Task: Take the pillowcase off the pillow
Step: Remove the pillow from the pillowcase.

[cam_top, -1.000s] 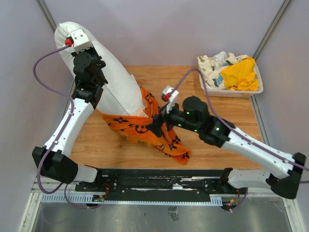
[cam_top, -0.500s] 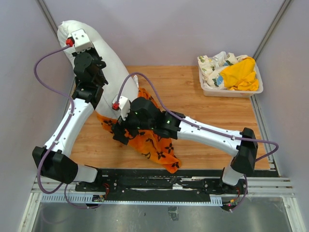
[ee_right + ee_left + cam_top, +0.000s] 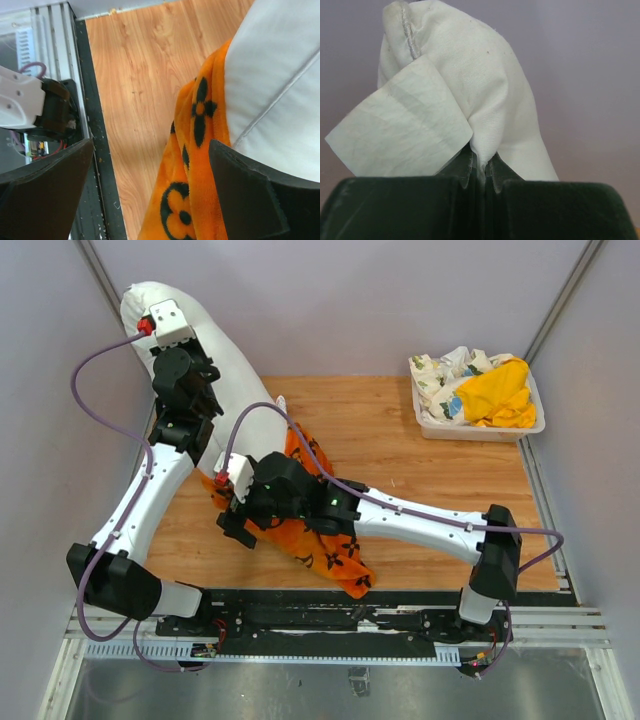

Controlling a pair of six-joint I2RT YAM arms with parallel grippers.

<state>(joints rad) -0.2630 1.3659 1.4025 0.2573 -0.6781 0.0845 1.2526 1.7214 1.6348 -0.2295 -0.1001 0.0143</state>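
**Now: right claw open, beside the case's hem**

Left claw (image 3: 481, 172) is clamped on a pinch of the pillow (image 3: 235, 380) and holds that end high at the far left. The pillow's long axis slopes down from there toward the middle of the desk (image 3: 400, 430). The pillowcase (image 3: 330, 545) is bunched round the low end only and trails toward the near edge.

Right claw (image 3: 150, 195) has its jaws wide apart, gripping nothing. In the wrist view an orange fold lies between the fingers, with white pillow just to one side and bare desk to the other. This arm is plainly the nearer one to the case. Judgement: the pull should run along the pillow's axis, away from the held end.

Versus half a second ago, the right claw sits further left and nearer the arm bases. A second ago it was on the bundle's right side. The left claw's hold looks the same.
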